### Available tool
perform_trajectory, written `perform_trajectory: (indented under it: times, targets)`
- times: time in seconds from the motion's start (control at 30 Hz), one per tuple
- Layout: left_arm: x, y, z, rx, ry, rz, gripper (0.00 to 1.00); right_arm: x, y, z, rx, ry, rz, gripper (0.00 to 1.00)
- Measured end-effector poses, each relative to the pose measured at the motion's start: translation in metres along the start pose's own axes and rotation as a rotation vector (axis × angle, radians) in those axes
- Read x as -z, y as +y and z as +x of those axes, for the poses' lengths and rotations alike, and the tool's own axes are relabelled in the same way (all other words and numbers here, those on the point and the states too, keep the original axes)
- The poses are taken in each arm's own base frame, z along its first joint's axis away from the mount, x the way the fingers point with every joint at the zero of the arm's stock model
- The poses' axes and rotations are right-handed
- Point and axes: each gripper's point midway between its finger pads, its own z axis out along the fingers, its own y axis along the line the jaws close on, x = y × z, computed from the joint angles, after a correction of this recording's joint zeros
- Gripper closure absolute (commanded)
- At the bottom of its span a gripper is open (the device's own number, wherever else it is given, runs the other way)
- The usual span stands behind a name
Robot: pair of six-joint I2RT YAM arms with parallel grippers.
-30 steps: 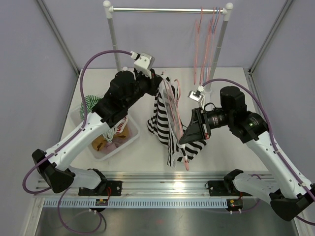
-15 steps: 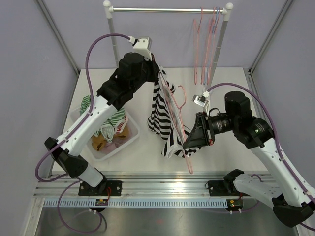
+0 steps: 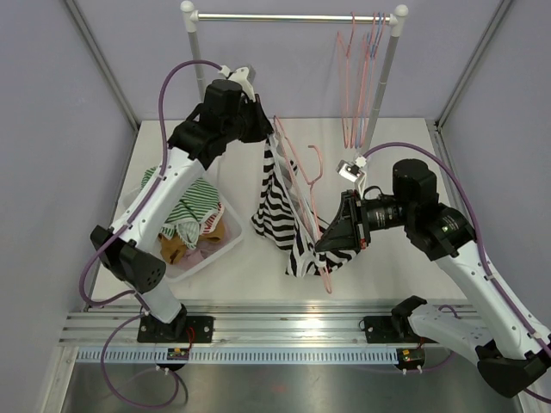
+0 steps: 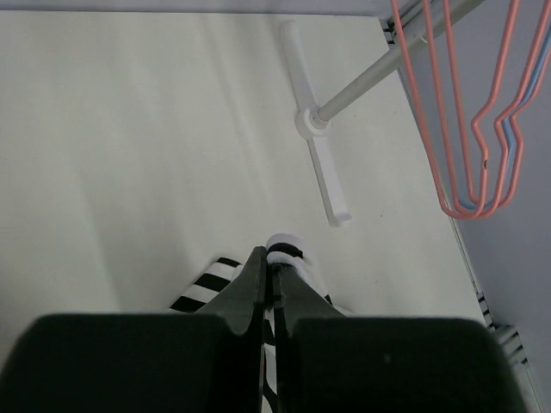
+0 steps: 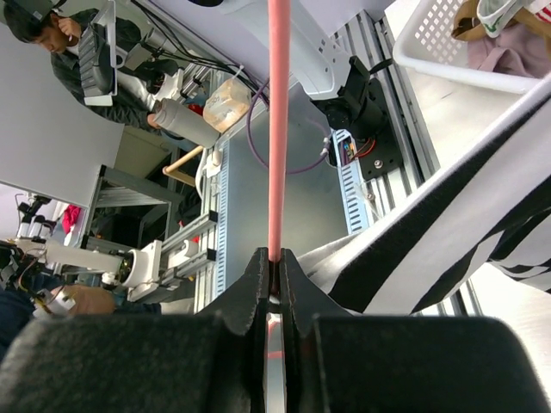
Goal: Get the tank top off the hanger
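**Findings.** The left gripper [image 4: 269,262] is clenched on a fold of the black-and-white striped tank top [image 3: 280,215] and holds it high over the table centre. The right gripper [image 5: 275,258] is clamped on the thin pink wire hanger [image 5: 277,129], at four o'clock of the garment. The cloth hangs between them, partly draped over the wire.

**Recommendation.** Draw the two grips apart along the hanger's arm, so the strap slides off its end rather than snagging. Keep the hanger low and steady, and lift the cloth without haste.

**Surroundings.**
- The matt white tabletop [image 3: 405,146] is smooth.
- A white perforated plastic basket [image 3: 215,252] of clothes sits at nine o'clock.
- A metal garment rail [image 3: 284,16] stands at twelve o'clock, with spare pink and blue wire hangers [image 3: 357,77] at one o'clock.
- Lilac wall panels [image 3: 69,129] enclose the cell.
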Motion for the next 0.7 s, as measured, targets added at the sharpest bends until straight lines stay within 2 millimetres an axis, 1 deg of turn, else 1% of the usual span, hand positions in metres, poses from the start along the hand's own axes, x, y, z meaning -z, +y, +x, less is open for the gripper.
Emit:
perform_trajectory:
  times: [0.1, 0.17, 0.3, 0.33, 0.37, 0.5, 0.6, 0.63, 0.7]
  targets:
    - [-0.003, -0.001, 0.006, 0.013, 0.029, 0.046, 1.0, -0.002, -0.003, -0.004, 0.01, -0.017, 0.008, 1.0]
    - [-0.005, -0.005, 0.015, 0.02, 0.04, 0.097, 1.0, -0.003, -0.006, -0.009, 0.006, -0.035, 0.018, 1.0]
    - [-0.002, -0.01, 0.051, 0.037, 0.093, 0.208, 1.0, -0.009, -0.017, -0.03, -0.002, -0.1, 0.053, 1.0]
    - [0.001, -0.012, 0.06, 0.038, 0.105, 0.235, 1.0, -0.011, -0.024, -0.039, -0.006, -0.13, 0.078, 1.0]
    - [0.005, -0.014, 0.068, 0.038, 0.118, 0.257, 1.0, -0.012, -0.026, -0.041, -0.009, -0.137, 0.084, 1.0]
    - [0.026, -0.04, 0.091, -0.016, 0.109, 0.374, 1.0, -0.021, -0.052, -0.067, -0.04, -0.215, 0.149, 1.0]
    - [0.045, -0.058, 0.104, -0.066, 0.091, 0.456, 1.0, -0.028, -0.071, -0.09, -0.08, -0.259, 0.195, 1.0]
    - [0.05, -0.064, 0.108, -0.081, 0.084, 0.491, 1.0, -0.031, -0.079, -0.104, -0.087, -0.279, 0.222, 1.0]
    - [0.057, -0.069, 0.117, -0.097, 0.071, 0.548, 1.0, -0.033, -0.089, -0.126, -0.067, -0.314, 0.265, 1.0]
